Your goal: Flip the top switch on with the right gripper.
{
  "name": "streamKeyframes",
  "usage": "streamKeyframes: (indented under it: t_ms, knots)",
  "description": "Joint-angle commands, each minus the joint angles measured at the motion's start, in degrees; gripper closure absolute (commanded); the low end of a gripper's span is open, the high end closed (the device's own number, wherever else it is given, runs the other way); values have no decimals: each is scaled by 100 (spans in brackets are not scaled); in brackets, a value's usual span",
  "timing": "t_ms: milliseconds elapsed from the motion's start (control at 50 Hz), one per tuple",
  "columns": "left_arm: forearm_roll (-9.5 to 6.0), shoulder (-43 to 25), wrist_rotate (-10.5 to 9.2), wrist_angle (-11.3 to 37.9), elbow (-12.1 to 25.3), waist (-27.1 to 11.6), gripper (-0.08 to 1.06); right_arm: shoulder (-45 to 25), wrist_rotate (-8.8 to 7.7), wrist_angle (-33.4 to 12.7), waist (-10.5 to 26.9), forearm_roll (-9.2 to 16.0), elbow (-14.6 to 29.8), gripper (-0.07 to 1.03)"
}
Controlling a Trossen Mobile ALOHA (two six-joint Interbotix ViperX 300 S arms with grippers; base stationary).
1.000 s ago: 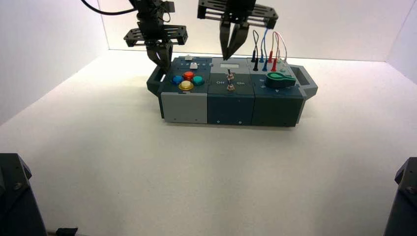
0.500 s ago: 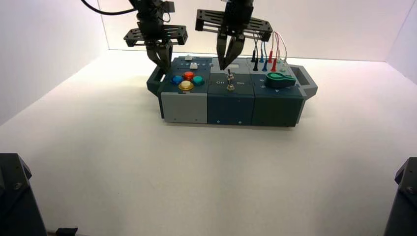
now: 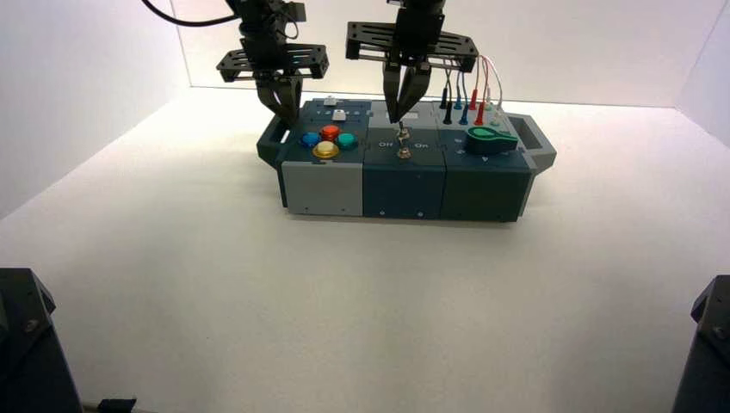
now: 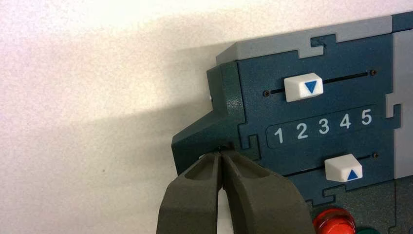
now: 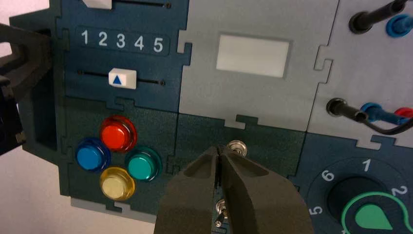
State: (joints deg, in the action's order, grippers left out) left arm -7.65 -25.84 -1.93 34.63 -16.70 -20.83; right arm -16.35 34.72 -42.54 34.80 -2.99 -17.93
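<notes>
The pale desk (image 3: 344, 301) spreads nearest, in front of the top switch (image 3: 403, 133). Just nearer than that switch stands its lower twin toggle (image 3: 404, 153); left of it are four coloured buttons (image 3: 326, 149), right of it the green knob (image 3: 491, 138). The top switch sits on the dark middle panel, and the right hand (image 3: 395, 120) is right at it, fingertips together, gripping nothing; whether they touch the lever is hard to say. Well left of the switch, the left hand (image 3: 293, 123) waits at the box's end, closed and empty. Beyond the switch lies a pale display window (image 5: 253, 56); far to its right rise the wires (image 3: 485, 73).
</notes>
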Motion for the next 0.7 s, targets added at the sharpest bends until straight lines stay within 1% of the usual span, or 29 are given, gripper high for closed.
streamKeyframes:
  t_ms: [20,120,560,700]
  knots:
    - [26,-132,44,-53,-132,-9,101,97,9,0,-35,-44,167,98]
    - [26,-141,44,-53,-141,-9,101,88,18,-79,-44,-97,176,98]
    - [26,-149,44,-53,-141,0,101,62,9,-202,-44,-97,167,98]
    - [26,-149,44,-53,-141,0,101,35,18,-281,-44,-158,132,98]
